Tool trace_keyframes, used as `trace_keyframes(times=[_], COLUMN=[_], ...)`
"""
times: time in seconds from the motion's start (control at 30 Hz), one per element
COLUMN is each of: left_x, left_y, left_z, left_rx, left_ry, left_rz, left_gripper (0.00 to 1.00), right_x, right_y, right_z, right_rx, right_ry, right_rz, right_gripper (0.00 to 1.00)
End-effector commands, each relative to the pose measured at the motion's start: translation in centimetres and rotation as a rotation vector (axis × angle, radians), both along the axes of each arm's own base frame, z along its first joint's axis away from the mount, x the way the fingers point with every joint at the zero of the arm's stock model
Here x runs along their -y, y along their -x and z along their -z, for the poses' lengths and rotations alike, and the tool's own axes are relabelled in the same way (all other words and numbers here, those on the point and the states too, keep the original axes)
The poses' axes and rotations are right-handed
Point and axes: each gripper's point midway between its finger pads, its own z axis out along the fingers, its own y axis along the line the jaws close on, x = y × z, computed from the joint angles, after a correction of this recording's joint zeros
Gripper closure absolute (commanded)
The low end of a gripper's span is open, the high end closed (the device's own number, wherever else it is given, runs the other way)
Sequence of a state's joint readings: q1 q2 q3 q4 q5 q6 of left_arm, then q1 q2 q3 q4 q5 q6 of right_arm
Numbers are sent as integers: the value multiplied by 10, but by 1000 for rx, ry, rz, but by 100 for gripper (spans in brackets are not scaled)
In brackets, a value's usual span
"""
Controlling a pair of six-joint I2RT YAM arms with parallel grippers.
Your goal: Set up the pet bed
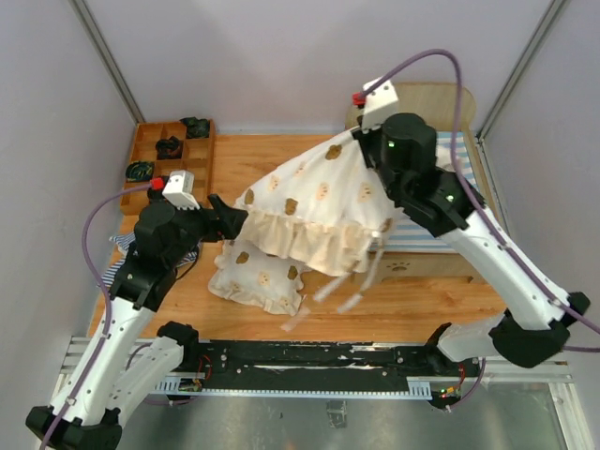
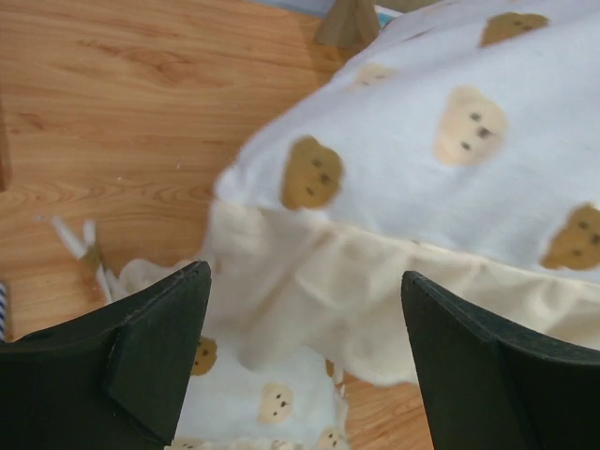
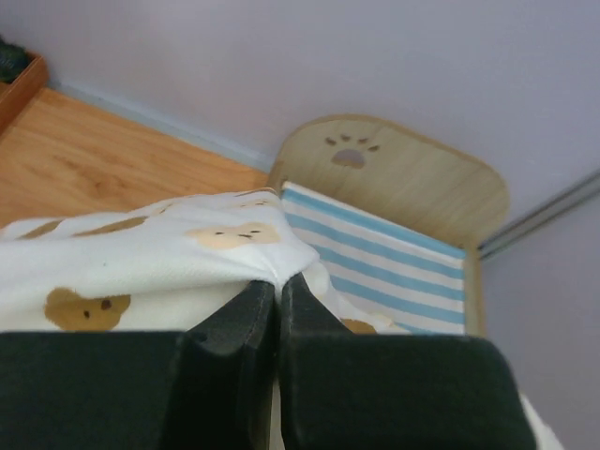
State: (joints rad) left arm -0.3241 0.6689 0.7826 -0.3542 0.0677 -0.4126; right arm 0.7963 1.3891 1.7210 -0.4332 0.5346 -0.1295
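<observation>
— Where is the pet bed (image 1: pixel 412 267)?

— At the far right of the tabletop (image 1: pixel 412 314). Its arched headboard (image 3: pixel 394 173) with the paw cutout is toward the back wall, and the striped mattress (image 3: pixel 375 258) lies in the frame.

— And the quilt (image 1: pixel 319 192)?

— It is lifted and spread in the air, reaching from the bed out over the middle of the tabletop. Its right part hides some of the mattress, and the ruffled hem droops at the front.

— What holds it?

— The right pincer (image 3: pixel 278 286), clenched on a fold at the quilt's far corner. The left pincer (image 2: pixel 305 277) is released, jaws wide, with the ruffled hem just in front of them. Whether it touches the hem I cannot tell.

— Anything else nearby?

— A bear-print pillow (image 1: pixel 258 274) lies on the wood beneath the hem. A brown tray (image 1: pixel 173 150) sits at the far left corner.
</observation>
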Motion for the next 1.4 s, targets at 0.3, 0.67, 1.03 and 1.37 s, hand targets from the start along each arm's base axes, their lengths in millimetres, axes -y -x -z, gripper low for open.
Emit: trace_keyframes(times=[0.3,0.67,1.03,1.37], left_x=[87,194,270,304], left_y=[-45,-95,-130,-138], left_z=[-17,0,69,126], left_rx=[-141,-208,-375,-491], left_ry=[242,251,233,143], left_rz=[246,342,336,257], left_gripper=[25,32,35,34], right_x=[174,224,264,261], right_y=[79,108,128,125], right_z=[-123,-163,-195,-185], right_rx=[307,359,425,452], right_ry=[59,140,176,161], right_rz=[523,826,1037,979], right_gripper=[100,100,100,100])
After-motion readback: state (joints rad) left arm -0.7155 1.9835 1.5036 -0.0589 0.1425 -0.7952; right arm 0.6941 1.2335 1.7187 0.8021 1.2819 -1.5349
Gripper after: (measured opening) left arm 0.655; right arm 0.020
